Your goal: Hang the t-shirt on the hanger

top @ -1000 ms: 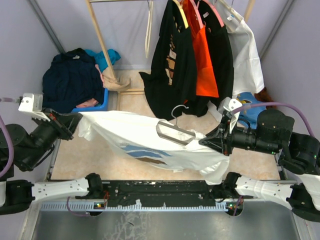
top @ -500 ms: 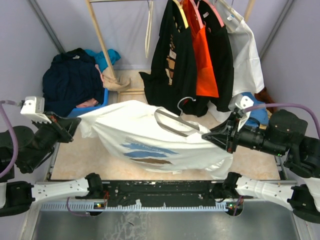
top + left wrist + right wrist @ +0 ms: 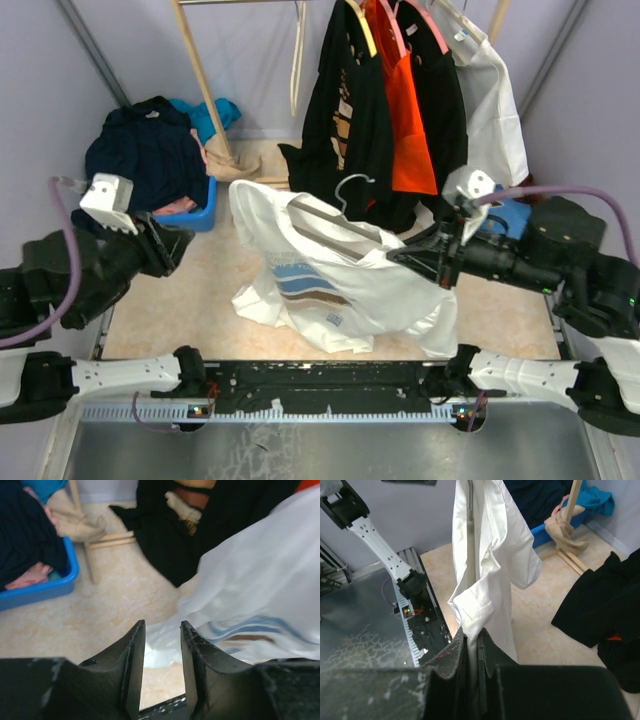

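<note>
We see left gripper (image 3: 162, 628) jaws partly open, empty, clear of t-shirt (image 3: 335, 285). Right gripper (image 3: 472, 636) jaws pinched shut on t-shirt fabric draped over hanger (image 3: 469, 525).

Top view high behind, looking down, wrist views close, left one facing forward, right one facing left (all three share the t-shirt (image 3: 340, 290))

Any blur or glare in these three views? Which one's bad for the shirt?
Top external: even light, everything sharp, no glare on the t-shirt. Left wrist: the shirt is smeared and soft at right, while the left tool is crisp. Right wrist: fabric and hanger in focus, right tool dark and underexposed.
</note>
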`<state>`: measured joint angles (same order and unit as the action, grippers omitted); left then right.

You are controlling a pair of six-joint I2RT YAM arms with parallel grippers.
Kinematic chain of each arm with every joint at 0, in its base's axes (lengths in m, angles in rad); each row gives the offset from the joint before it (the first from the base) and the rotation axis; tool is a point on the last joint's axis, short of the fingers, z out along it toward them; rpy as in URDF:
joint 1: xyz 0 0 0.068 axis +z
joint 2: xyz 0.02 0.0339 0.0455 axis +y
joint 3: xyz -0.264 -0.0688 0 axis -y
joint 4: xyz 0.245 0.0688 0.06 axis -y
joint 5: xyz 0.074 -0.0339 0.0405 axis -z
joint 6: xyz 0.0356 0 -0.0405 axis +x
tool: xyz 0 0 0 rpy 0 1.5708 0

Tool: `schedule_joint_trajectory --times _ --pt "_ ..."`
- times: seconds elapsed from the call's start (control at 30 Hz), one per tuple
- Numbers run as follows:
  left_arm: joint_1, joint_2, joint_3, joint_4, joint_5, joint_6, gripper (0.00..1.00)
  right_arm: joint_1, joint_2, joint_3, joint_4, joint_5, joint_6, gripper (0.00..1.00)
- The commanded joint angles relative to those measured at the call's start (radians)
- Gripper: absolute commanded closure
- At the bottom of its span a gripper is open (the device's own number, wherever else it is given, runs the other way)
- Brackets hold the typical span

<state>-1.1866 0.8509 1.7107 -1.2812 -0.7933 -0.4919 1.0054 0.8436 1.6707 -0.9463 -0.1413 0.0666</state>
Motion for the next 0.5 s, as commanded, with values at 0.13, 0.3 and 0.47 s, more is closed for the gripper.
schedule_joint_trajectory --times 0.13,0.3,0.47 --pt "0.006 0.08 0.163 0.156 0.17 0.253 0.54 0.004 0.107 0.062 0.035 -0.073 -0.04 1.0" --pt "0.006 0.141 0.145 0.179 0.271 0.3 0.52 0.004 0.134 0.058 0.011 -0.103 -0.047 1.0" --pt "0.006 0.186 0.115 0.203 0.341 0.307 0.52 0.004 0.146 0.058 0.012 -0.104 -0.05 1.0"
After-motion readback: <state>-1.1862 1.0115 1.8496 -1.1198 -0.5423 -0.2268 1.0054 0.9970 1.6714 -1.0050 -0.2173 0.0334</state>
